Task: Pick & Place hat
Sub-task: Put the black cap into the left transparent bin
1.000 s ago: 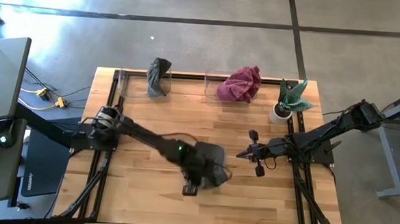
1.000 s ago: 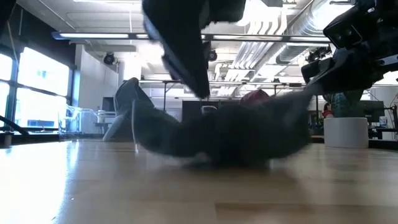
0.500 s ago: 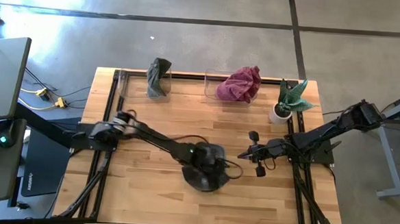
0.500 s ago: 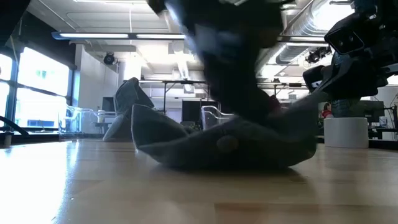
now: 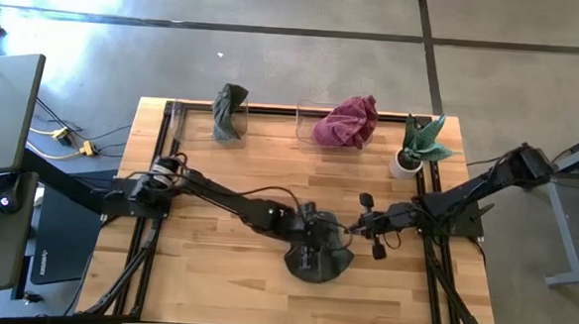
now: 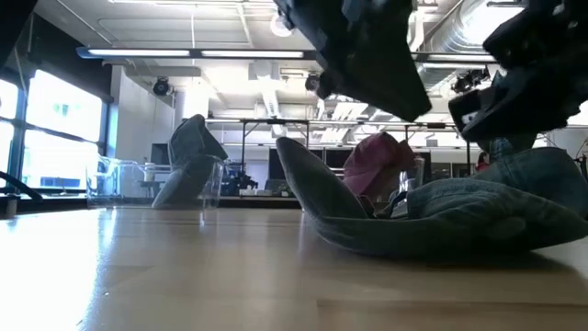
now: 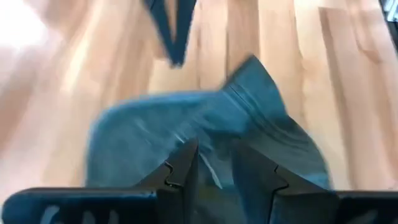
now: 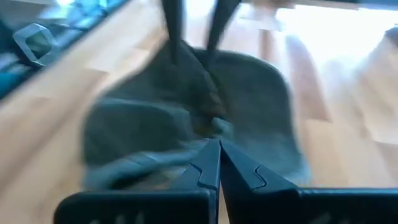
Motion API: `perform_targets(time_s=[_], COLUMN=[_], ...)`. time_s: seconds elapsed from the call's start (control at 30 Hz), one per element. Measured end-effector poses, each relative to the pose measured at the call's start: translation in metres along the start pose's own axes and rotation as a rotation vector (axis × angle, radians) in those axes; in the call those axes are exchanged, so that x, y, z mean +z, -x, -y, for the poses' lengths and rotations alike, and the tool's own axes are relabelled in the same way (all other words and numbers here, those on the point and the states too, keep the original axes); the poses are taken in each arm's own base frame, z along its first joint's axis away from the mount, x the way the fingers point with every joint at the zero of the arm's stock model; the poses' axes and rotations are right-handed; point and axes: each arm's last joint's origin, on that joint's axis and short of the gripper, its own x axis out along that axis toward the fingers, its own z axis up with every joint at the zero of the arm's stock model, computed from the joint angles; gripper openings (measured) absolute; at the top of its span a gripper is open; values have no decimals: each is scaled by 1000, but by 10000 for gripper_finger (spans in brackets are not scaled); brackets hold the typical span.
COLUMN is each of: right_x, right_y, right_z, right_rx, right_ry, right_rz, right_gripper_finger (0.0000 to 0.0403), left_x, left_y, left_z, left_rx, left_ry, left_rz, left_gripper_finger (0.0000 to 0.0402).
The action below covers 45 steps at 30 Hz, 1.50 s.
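A blue-grey hat [image 5: 322, 263] lies on the wooden table right of centre, resting on its crown and brim [image 6: 441, 225], with the brim's left side turned up [image 6: 299, 170]. My left gripper [image 5: 311, 231] hangs just over the hat's far-left part, slanting down. Its fingers stand a little apart, and hat cloth [image 7: 186, 124] shows in the gap. My right gripper [image 5: 351, 225] is shut. It waits close by the hat's far-right edge, and the hat [image 8: 186, 112] lies ahead of it. My left gripper has its two fingers [image 7: 186, 171] in the air above the hat's cloth [image 7: 214, 163], coming from above and the table's left. They do not touch it. The hat lies on the table.
Two clear boxes stand at the far edge, one with a grey hat [image 5: 230, 112], the other with a dark-pink hat [image 5: 348, 120]. A potted plant [image 5: 416, 149] stands at the far right. Bare wood lies to the left and near side.
My left gripper has gone toward the table's right edge and tipped up to a shallower slant. The hat has slid along the table to the right. It was under the gripper and still lies with its left brim standing up.
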Motion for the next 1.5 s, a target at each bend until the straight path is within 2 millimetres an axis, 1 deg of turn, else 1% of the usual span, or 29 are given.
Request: perform_targets(time_s=[0.03, 0.1, 0.17, 0.23, 0.27, 0.33, 0.4, 0.5, 0.57, 0.63, 0.7, 0.8, 0.9, 0.97, 1.03, 1.07, 1.13, 1.2, 1.3, 1.43, 1.5], right_x=[5, 15, 21, 21, 21, 16, 10, 4, 6, 11, 15, 22, 24, 25, 27, 27, 28, 28, 27, 24, 24], right_y=[-1, -5, -11, -21, -28, -40, -52, -62, -66, -69, -71, -68, -60, -54, -50, -48, -48, -47, -47, -48, -49], right_z=[-4, -12, -21, -29, -32, -37, -38, -37, -36, -37, -38, -39, -40, -41, -43, -44, -47, -48, -48, -48, -49], right_rx=[28, 71, 95, 106, 110, 110, 95, 53, 1, -28, -31, -48, -81, -78, -49, -33, 1, 28, 43, 79, 90], right_ry=[-2, 9, 29, 51, 59, 78, 97, 129, 148, 174, 194, 210, 226, 228, 223, 220, 217, 223, 224, 238, 239], right_rz=[8, -4, -52, -129, -157, -240, -347, -515, -539, -518, -500, -465, -438, -414, -389, -379, -334, -306, -301, -315, -308], right_gripper_finger=[2, 2, 2, 1, 1, 1, 1, 2, 1, 1, 1, 1, 1, 2, 1, 1, 1, 3, 3, 2, 1], left_x=[-2, -12, -19, -24, -30, -42, -48, -64, -68, -74, -73, -62, -55, -49, -46, -49, -55, -64, -58, -50, -45], left_y=[1, -2, -5, -16, -19, -23, -30, -25, -21, -15, -5, 7, 12, 11, 7, 0, -18, -33, -50, -54, -46], left_z=[1, 7, 12, 14, 13, 9, 8, 5, 7, 9, 11, 16, 24, 30, 34, 35, 32, 25, 21, 12, 8], left_rx=[2, 4, -1, 1, 23, 68, 87, 182, 218, 263, 298, 339, 356, 321, 257, 235, 224, 217, 123, 119, 152], left_ry=[27, 79, 124, 165, 175, 204, 243, 225, 222, 196, 178, 166, 150, 148, 156, 155, 165, 172, 171, 113, 94], left_rz=[-13, -76, -114, -126, -166, -250, -286, -417, -457, -499, -505, -448, -399, -344, -296, -292, -289, -333, -291, -258, -274], left_gripper_finger=[89, 89, 89, 89, 89, 89, 89, 89, 89, 89, 89, 89, 89, 89, 89, 89, 89, 89, 89, 89, 89])
